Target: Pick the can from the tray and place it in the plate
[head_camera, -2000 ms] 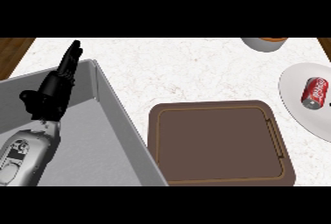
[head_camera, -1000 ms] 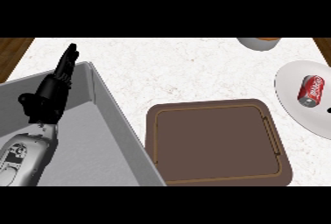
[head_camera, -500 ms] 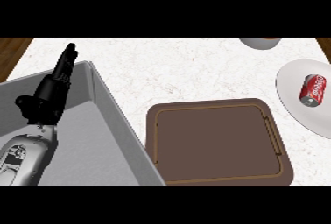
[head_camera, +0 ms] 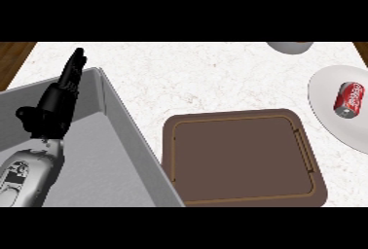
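A red can (head_camera: 349, 99) lies on its side on the white plate (head_camera: 331, 115) at the right edge of the head view. The brown tray (head_camera: 242, 158) in the lower middle holds nothing. My left hand (head_camera: 54, 104) stays at the left, fingers straight and pointing up, far from the can and tray. My right hand does not show.
A large grey box (head_camera: 126, 128) fills the lower left, its wall running beside the tray's left edge. A grey bowl (head_camera: 289, 46) sits at the top right. The white marble counter (head_camera: 194, 78) spreads between them, with wood floor past its left corner.
The view has shifted slightly, so the plate, can and bowl sit a bit further up. The left hand keeps its pose.
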### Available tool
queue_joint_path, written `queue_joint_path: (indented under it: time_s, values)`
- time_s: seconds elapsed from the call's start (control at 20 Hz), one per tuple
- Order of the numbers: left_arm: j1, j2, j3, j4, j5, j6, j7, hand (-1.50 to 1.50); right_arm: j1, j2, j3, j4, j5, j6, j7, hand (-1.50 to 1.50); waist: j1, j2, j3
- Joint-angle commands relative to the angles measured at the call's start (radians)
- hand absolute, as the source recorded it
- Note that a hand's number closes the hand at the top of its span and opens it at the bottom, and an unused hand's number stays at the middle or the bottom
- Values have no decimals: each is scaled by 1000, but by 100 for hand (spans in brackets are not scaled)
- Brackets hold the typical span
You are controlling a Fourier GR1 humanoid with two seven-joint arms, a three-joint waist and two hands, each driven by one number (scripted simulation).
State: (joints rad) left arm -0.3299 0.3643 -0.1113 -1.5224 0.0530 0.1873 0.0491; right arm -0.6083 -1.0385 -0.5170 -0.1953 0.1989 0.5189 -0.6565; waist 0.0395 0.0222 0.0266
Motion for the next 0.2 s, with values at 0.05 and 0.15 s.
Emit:
queue_joint_path:
  time_s: [0.05, 0.15]
  values:
    - [51, -40, -25, 60, 33, -24, 39, 0, 35, -6, -8, 10, -10, 86, -81, -150, 0, 21, -8]
    - [45, -31, -26, 35, 31, -24, 62, 0, 42, -13, -14, 13, -17, 90, -75, -150, 6, 18, -5]
